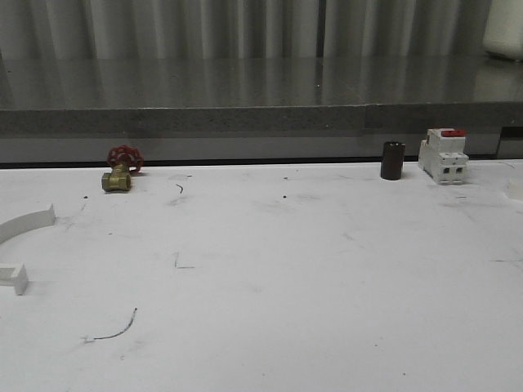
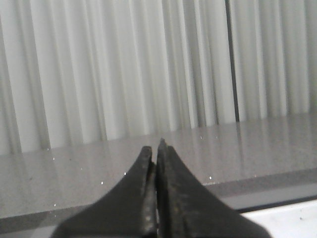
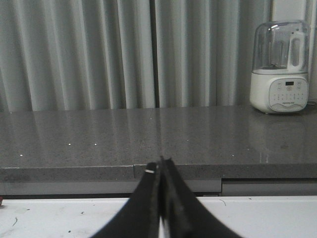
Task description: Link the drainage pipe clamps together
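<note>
While the drainage pipe clamps (image 1: 24,222) lay at nine o'clock on the white counter (image 1: 270,269), cut by the frame edge, only a curved flat band and a blocky end tab (image 1: 15,278) were visible; whether they were joined could not be told, and the connection appeared not yet made. Toward twelve o'clock stood a brass valve (image 1: 119,173) with red handwheel, a dark cylinder (image 1: 392,160), and a white breaker block (image 1: 443,155). Left gripper (image 2: 155,151) and right gripper (image 3: 159,163) fingers were clenched, grasping nothing, both facing the grey speckled ledge.
</note>
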Controlling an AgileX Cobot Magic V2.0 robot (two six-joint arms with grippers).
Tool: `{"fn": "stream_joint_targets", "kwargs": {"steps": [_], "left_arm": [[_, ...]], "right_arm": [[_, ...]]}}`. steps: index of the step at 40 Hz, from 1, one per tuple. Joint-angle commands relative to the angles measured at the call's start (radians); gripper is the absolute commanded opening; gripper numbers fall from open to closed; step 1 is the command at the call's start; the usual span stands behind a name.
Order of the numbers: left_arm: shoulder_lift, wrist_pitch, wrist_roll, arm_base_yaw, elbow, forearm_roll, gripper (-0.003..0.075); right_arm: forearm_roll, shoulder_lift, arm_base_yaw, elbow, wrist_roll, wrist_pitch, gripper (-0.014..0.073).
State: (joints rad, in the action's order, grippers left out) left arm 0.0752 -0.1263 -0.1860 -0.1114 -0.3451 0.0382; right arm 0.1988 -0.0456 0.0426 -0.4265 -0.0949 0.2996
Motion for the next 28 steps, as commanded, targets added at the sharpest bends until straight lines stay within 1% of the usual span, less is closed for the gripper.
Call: {"fn": "stream_joint_targets", "kwargs": {"steps": [1, 4, 7, 15, 17, 18, 20, 21, 23, 25, 27, 28], "left_arm": [[0.113, -0.077, 0.005, 0.003, -0.110, -0.009, -0.0020], [0.194, -0.148, 0.005, 0.003, -0.148, -0.009, -0.0020], [0.256, -0.176, 0.005, 0.003, -0.167, -0.007, -0.0020], [0.275, -0.176, 0.005, 0.003, -0.168, -0.004, -0.0014], [0.275, -0.176, 0.005, 0.003, -0.168, -0.004, 0.0019], [0.275, -0.176, 0.005, 0.003, -0.168, -0.004, 0.0051], [0.275, -0.176, 0.005, 0.003, -0.168, -0.004, 0.0144], [0.275, -0.176, 0.005, 0.003, -0.168, -0.004, 0.0188], [0.275, -0.176, 0.005, 0.003, -0.168, -0.004, 0.0318], [0.275, -0.174, 0.005, 0.003, -0.168, -0.002, 0.0435], [0.275, -0.172, 0.005, 0.003, -0.168, 0.000, 0.0538], [0.275, -0.172, 0.005, 0.003, -0.168, 0.004, 0.0574]], "right_arm": [[-0.004, -0.117, -0.004, -0.135, -0.006, 0.077, -0.0070], [-0.004, -0.203, -0.004, -0.181, -0.006, 0.150, -0.0070], [-0.004, -0.259, -0.004, -0.196, -0.006, 0.185, -0.0070], [-0.005, -0.276, -0.004, -0.194, -0.006, 0.220, -0.0068], [-0.005, -0.276, -0.004, -0.194, -0.006, 0.217, -0.0055], [-0.005, -0.276, -0.004, -0.194, -0.006, 0.216, -0.0034], [-0.005, -0.276, -0.004, -0.194, -0.006, 0.214, 0.0026], [-0.005, -0.276, -0.004, -0.194, -0.006, 0.214, 0.0072], [-0.005, -0.276, -0.004, -0.194, -0.006, 0.218, 0.0174], [-0.005, -0.276, -0.004, -0.194, -0.006, 0.219, 0.0294], [-0.005, -0.276, -0.004, -0.194, -0.006, 0.219, 0.0435], [-0.005, -0.276, -0.004, -0.194, -0.006, 0.218, 0.0485]]}}
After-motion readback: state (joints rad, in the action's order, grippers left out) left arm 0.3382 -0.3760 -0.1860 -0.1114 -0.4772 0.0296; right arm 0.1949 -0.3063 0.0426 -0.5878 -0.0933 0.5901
